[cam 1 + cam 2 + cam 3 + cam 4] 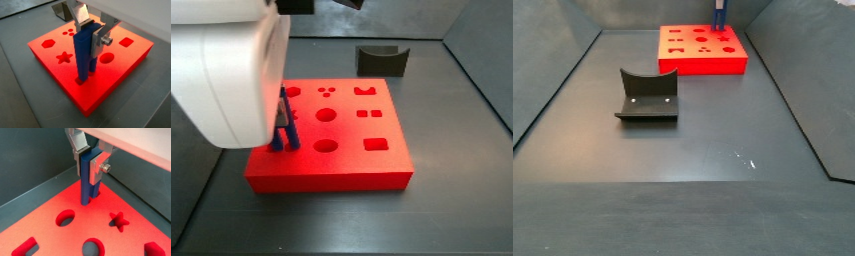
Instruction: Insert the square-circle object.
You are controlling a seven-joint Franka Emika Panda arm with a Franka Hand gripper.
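Grey floor (pixel 700 130) walled by dark panels, wide and bare toward the near edge. Fixture (pixel 647 97) standing alone at mid-floor, well apart from the red block (pixel 702 50) near the far wall. No readable writing anywhere. On the block (pixel 87 62), cut-outs: hexagon, star, circle, square. Blue square-circle object (pixel 84 54) upright, lower end touching the block's top near its edge. Gripper (pixel 96 31) pinching that piece's upper part between silver fingers (pixel 99 164).
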